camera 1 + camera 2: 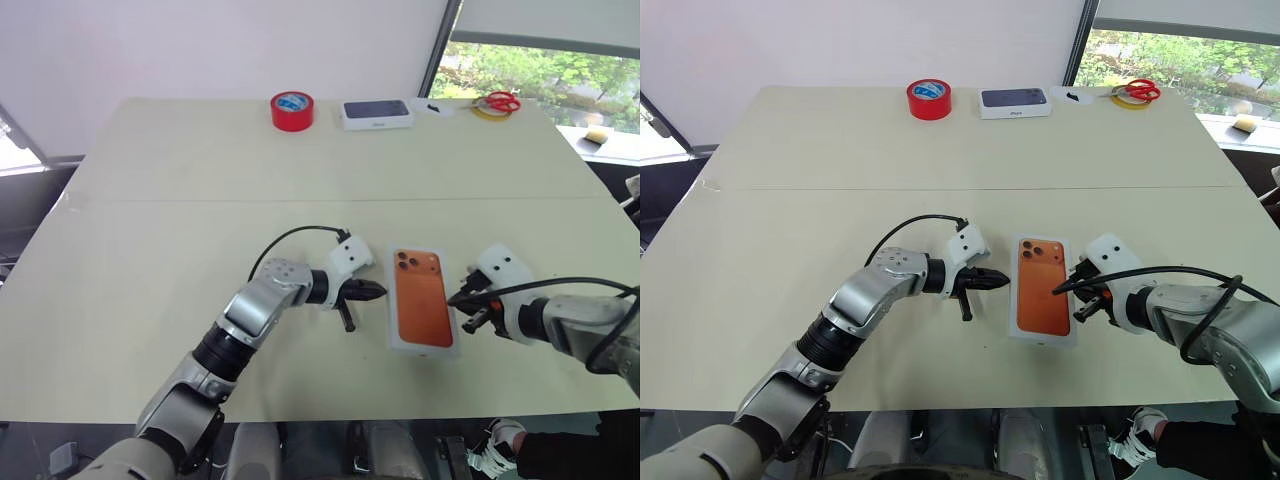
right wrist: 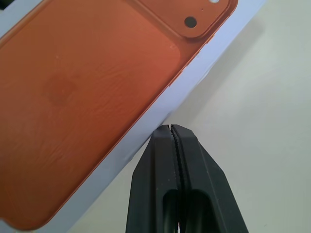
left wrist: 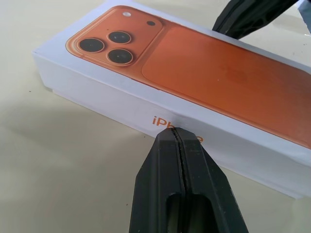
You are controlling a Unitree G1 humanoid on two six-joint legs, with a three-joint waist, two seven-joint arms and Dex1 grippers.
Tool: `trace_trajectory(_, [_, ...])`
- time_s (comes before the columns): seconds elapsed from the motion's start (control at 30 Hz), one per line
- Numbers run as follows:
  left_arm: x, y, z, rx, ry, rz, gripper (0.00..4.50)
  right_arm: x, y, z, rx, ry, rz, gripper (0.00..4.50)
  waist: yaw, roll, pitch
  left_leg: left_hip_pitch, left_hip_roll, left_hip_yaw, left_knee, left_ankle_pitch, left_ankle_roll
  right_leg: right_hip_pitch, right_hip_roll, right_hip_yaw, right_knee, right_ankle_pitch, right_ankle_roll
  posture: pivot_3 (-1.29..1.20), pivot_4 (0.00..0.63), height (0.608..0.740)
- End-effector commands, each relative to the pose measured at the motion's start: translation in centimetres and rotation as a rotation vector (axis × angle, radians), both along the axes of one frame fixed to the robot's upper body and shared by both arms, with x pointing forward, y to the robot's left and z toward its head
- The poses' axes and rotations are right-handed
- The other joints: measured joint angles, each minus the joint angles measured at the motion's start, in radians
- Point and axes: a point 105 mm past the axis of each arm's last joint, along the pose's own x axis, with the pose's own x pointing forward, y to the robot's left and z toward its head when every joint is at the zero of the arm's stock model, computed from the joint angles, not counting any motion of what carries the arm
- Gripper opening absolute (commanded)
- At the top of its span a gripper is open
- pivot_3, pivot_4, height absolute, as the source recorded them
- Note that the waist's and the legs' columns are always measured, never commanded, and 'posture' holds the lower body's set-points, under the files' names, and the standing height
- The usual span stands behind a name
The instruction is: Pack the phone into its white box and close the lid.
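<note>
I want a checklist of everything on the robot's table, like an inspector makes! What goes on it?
Surface: pale table, with a seam across it.
Job's things: the lid, orange phone picture up, sits on the white box; the phone itself is not visible.
Clutter: red tape roll, navy-topped white box, red scissors along the far edge.
Grippers: left gripper shut at the lid's left side; right gripper shut at its right side.
Cables: black cable on the left arm, another on the right.
Surroundings: window with trees outside.
</note>
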Motion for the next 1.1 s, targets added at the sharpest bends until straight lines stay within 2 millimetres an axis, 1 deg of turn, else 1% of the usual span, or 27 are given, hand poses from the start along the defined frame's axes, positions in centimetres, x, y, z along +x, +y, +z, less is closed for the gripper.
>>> trace_trajectory(0.03, [0.4,0.1,1.5,-0.050,-0.030,0.012,0.00,-0.1,-0.3,1.5,-0.031,-0.062,0.020,0.04,0.000,0.000,0.000,0.000,0.000,0.000,0.000,0.000,0.000,0.000,0.000,0.000,0.000,0.000,0.000,0.00,0.150,0.730])
trace_trajectory(0.13, [1.1,0.4,2.6,-0.103,-0.022,0.046,0.00,-0.4,-0.4,2.3,-0.029,-0.085,0.050,0.04,-0.001,0.000,0.000,0.000,0.000,0.000,0.000,0.000,0.000,0.000,0.000,0.000,0.000,0.000,0.000,0.00,0.150,0.730])
trace_trajectory(0.2, [1.3,-0.1,3.8,-0.146,-0.025,0.053,0.00,-1.2,0.2,2.8,-0.020,-0.091,0.108,0.04,0.001,0.000,0.000,0.000,0.000,0.000,0.000,0.000,0.000,0.000,0.000,0.000,0.000,0.000,0.000,0.00,0.150,0.730])
trace_trajectory(0.3, [1.3,-0.8,4.2,-0.149,-0.033,0.044,0.00,-2.2,1.2,2.9,0.010,-0.083,0.176,0.04,0.001,0.000,0.000,0.000,0.000,-0.001,0.000,0.000,0.000,0.001,0.000,-0.001,0.000,0.000,0.000,0.00,0.150,0.730])
trace_trajectory(0.37, [1.0,-1.8,3.2,-0.090,-0.041,0.023,0.00,-3.4,2.5,2.1,0.035,-0.043,0.239,0.04,0.001,0.000,0.000,0.000,0.000,-0.001,0.001,0.000,0.000,0.001,0.000,-0.001,0.000,0.000,0.000,0.00,0.150,0.730])
trace_trajectory(0.43, [0.8,-2.5,2.0,-0.018,-0.051,0.005,0.00,-4.1,3.1,1.0,0.041,-0.005,0.255,0.04,0.000,0.000,0.000,0.001,0.000,-0.001,0.000,0.000,0.000,0.002,0.000,-0.001,0.000,0.000,0.000,0.00,0.150,0.730])
trace_trajectory(0.53, [0.7,-2.7,1.1,0.034,-0.070,-0.012,0.00,-3.8,2.8,-0.1,0.041,0.019,0.200,0.04,-0.002,-0.001,0.000,0.001,0.000,-0.001,0.001,0.000,0.000,0.001,0.000,-0.001,0.000,0.000,0.000,0.00,0.150,0.730])
trace_trajectory(0.6, [0.6,-2.8,0.8,0.046,-0.070,-0.019,0.00,-3.6,2.7,-0.6,0.042,0.029,0.168,0.04,-0.002,0.000,0.000,0.001,0.000,-0.001,0.001,0.000,0.000,0.002,0.000,-0.001,0.000,0.000,0.000,0.00,0.150,0.730])
trace_trajectory(0.73, [1.0,-2.2,0.4,0.070,-0.069,0.003,0.00,-3.4,2.5,-0.7,0.042,0.022,0.148,0.04,-0.001,-0.001,-0.001,0.002,0.000,-0.002,0.001,0.000,0.000,0.003,0.000,-0.001,0.000,0.000,0.000,0.00,0.150,0.730])
trace_trajectory(0.8, [1.4,-1.7,0.6,0.064,-0.079,0.020,0.00,-3.3,2.4,-0.5,0.037,0.006,0.147,0.04,-0.001,-0.001,-0.001,0.002,0.000,-0.002,0.001,0.000,0.000,0.003,0.000,-0.001,0.000,0.000,0.000,0.00,0.150,0.730])
trace_trajectory(0.87, [2.3,-0.5,1.7,0.013,-0.101,0.068,0.00,-2.6,1.6,0.4,0.044,-0.060,0.121,0.04,-0.001,-0.001,-0.001,0.002,0.000,-0.002,0.001,0.000,0.000,0.003,0.000,-0.001,0.000,0.000,0.000,0.00,0.150,0.730])
trace_trajectory(0.93, [3.3,1.4,3.2,-0.048,-0.121,0.133,0.00,-1.5,0.5,1.8,0.031,-0.176,0.091,0.04,-0.004,-0.001,-0.001,0.002,0.000,-0.002,0.001,0.000,0.000,0.002,0.000,-0.001,0.000,0.000,0.000,0.00,0.150,0.730])
trace_trajectory(1.0, [4.2,4.0,4.3,-0.088,-0.148,0.202,0.00,-0.4,-0.8,3.3,0.041,-0.313,0.045,0.04,-0.005,-0.001,-0.001,0.002,0.000,-0.002,0.000,0.000,0.000,0.001,0.000,0.000,0.001,0.000,0.000,0.00,0.150,0.730])
trace_trajectory(1.03, [4.4,4.9,4.6,-0.097,-0.158,0.223,0.00,-0.1,-1.2,3.7,0.047,-0.354,0.033,0.04,-0.004,-0.001,-0.001,0.002,0.000,-0.002,0.000,0.000,0.000,0.001,0.001,0.000,0.001,0.000,0.000,0.00,0.150,0.730])
trace_trajectory(1.1, [5.2,8.5,5.4,-0.110,-0.192,0.328,0.00,0.4,-2.6,4.6,0.070,-0.426,-0.004,0.04,-0.002,-0.001,-0.001,0.002,0.000,-0.001,0.000,0.000,0.000,0.001,0.001,0.000,0.001,0.000,0.000,0.00,0.150,0.730])
